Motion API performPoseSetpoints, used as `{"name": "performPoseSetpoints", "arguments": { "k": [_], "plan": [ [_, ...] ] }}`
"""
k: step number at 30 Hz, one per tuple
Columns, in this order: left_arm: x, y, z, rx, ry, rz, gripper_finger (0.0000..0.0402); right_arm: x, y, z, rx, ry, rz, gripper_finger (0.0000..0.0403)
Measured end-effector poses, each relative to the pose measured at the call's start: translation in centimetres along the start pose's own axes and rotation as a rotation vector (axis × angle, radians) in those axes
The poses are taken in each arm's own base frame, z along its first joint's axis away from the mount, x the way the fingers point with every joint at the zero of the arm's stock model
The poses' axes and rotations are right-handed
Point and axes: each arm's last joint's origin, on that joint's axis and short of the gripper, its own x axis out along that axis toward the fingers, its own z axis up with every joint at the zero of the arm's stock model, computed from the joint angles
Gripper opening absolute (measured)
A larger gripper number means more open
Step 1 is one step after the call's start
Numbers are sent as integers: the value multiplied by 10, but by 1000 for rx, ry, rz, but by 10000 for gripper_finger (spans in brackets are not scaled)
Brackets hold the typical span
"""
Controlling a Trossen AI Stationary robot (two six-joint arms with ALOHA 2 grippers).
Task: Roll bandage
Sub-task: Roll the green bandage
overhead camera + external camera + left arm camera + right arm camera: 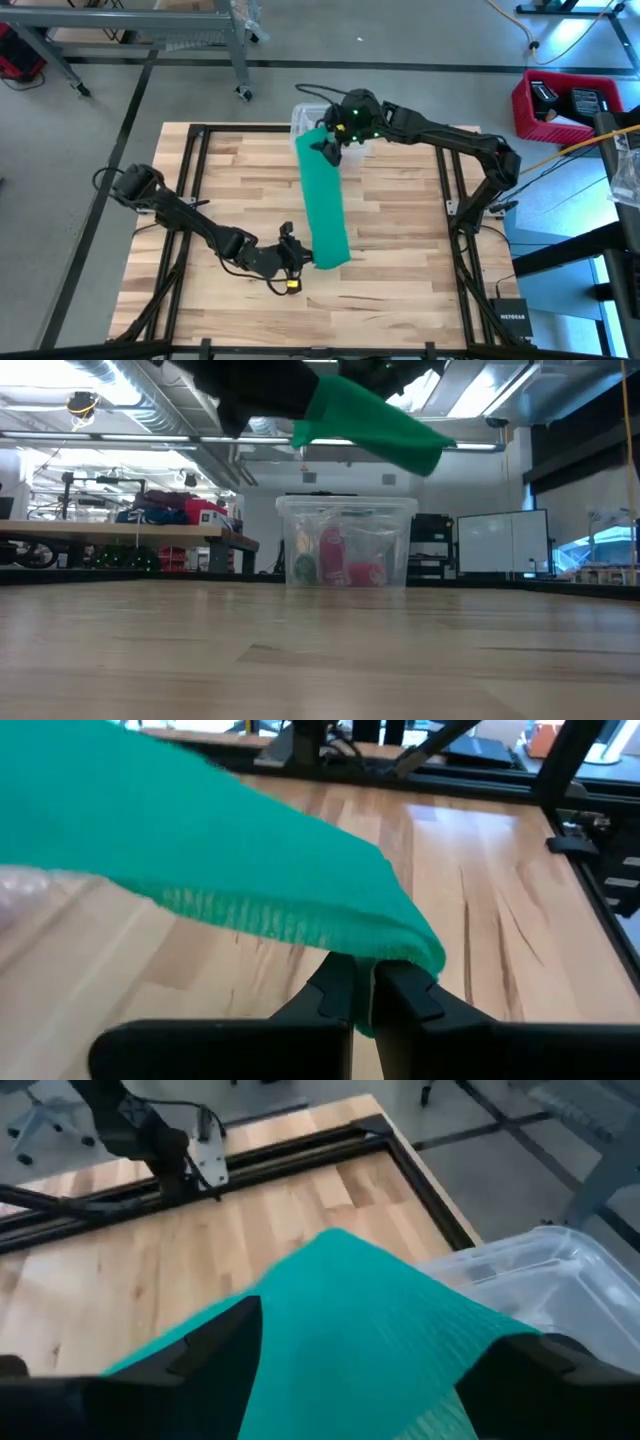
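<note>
The teal-green bandage runs as a flat strip from the table's far middle toward its near middle, held up in the air. My left gripper is at the strip's near end and is shut on it. My right gripper is at the far end, just in front of the clear tub. Its fingers stand wide open on either side of the bandage. My left gripper pinches the bandage's near end between its two shut fingers. It comes at the strip roughly level, from the table's left. The cloth rises away from the fingers, clear of the table. My right gripper has the far end lying between its open fingers; I cannot tell whether the cloth touches them.
A clear plastic tub with pink-red and green items inside stands at the table's far middle, right behind my right gripper. Black frame rails run along the table's edges. A red bin sits off the table at the right.
</note>
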Motion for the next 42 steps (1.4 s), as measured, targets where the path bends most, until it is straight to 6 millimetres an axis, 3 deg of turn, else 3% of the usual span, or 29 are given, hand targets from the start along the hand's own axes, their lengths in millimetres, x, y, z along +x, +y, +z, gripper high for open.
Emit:
{"name": "performPoseSetpoints", "arguments": {
  "k": [5, 9, 15, 18, 21, 24, 26, 30, 33, 36, 40, 42],
  "plan": [
    [8, -2, -12, -58, 43, -9, 10, 5, 2, -18, 27, 166, 116, 293],
    [9, -2, -14, -82, 51, -7, 10, -12, 6, -34, -20, 352, 187, 293],
    [11, 1, -12, -49, 45, 2, 10, -16, 2, -18, -76, 211, -5, 293],
    [13, 3, -11, -51, 45, 8, 10, -15, 4, -20, -90, 229, 6, 293],
    [11, 3, -9, -11, 43, -8, 11, -35, 10, -31, -122, 363, 100, 293],
    [5, 3, -2, 85, 34, -54, 11, -76, 23, -38, -122, 463, 125, 293],
    [1, 7, 7, 120, 7, -53, 11, -102, 36, -43, -137, 441, 108, 293],
    [-7, 23, 29, 168, -61, 18, 11, -138, 62, -65, -220, 268, 125, 293],
    [-14, 37, 46, 207, -112, 83, 11, -150, 74, -91, -242, 113, 115, 293],
    [-21, 51, 61, 222, -152, 116, 11, -148, 81, -125, -241, 1, 132, 293],
    [-28, 61, 72, 256, -182, 141, 11, -130, 83, -169, -108, -35, 177, 293],
    [-30, 62, 74, 276, -187, 147, 11, -120, 83, -182, -82, -40, 224, 293]
  ]
}}
